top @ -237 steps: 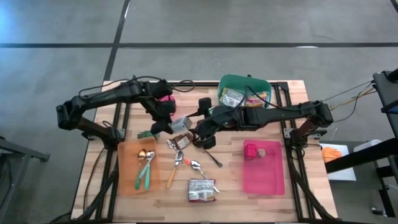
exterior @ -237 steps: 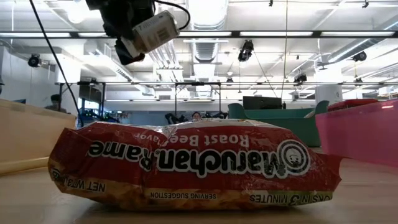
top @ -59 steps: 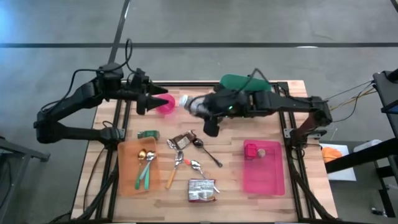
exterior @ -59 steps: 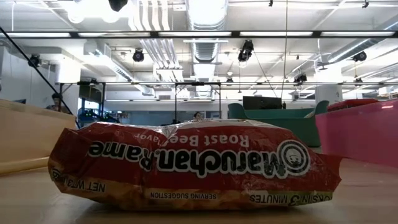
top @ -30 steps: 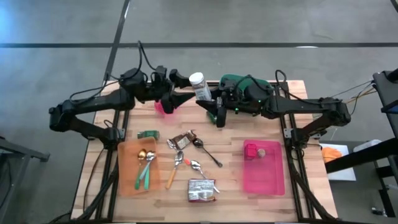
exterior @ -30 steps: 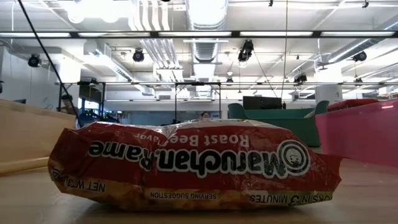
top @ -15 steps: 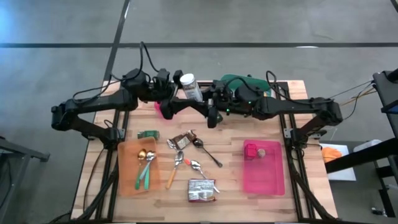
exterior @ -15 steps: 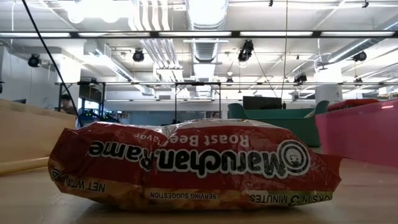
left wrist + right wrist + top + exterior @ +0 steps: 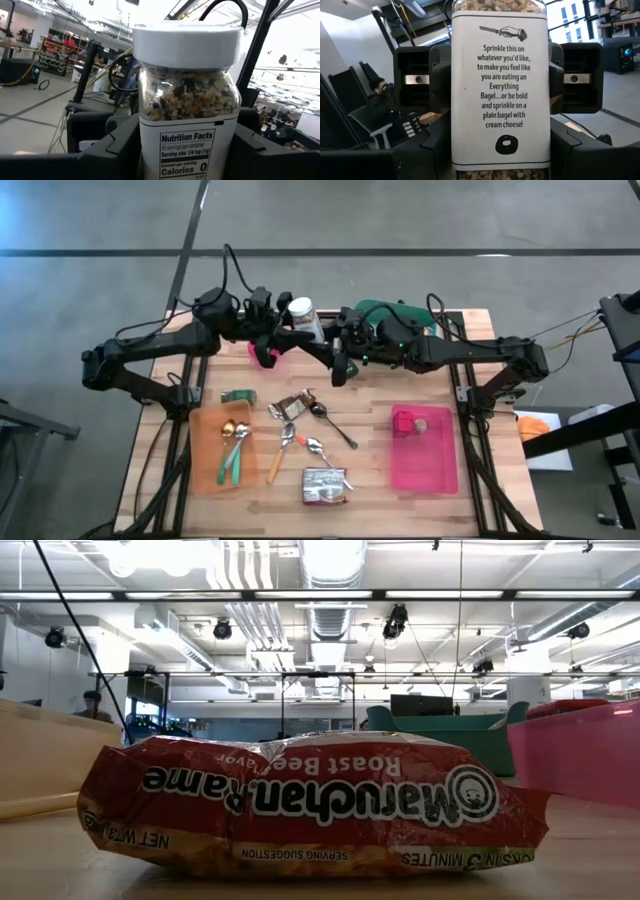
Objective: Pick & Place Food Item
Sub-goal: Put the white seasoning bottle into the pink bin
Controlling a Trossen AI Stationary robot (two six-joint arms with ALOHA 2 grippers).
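Together: my two grippers meet above the table's back edge, both on one seasoning jar [image 9: 301, 319].
Jar: clear, white lid, seeds inside, held in the air between my arms, well above the table [image 9: 400, 480].
Left gripper [image 9: 284, 333]: fingers pressed against the jar's sides.
Right gripper [image 9: 331, 345]: pinching the jar at its labelled body.
Nearby: pink bowl [image 9: 264, 354] just below, green bin [image 9: 395, 313] behind my right arm.
Front of table: ramen packet [image 9: 310, 802] lying flat.
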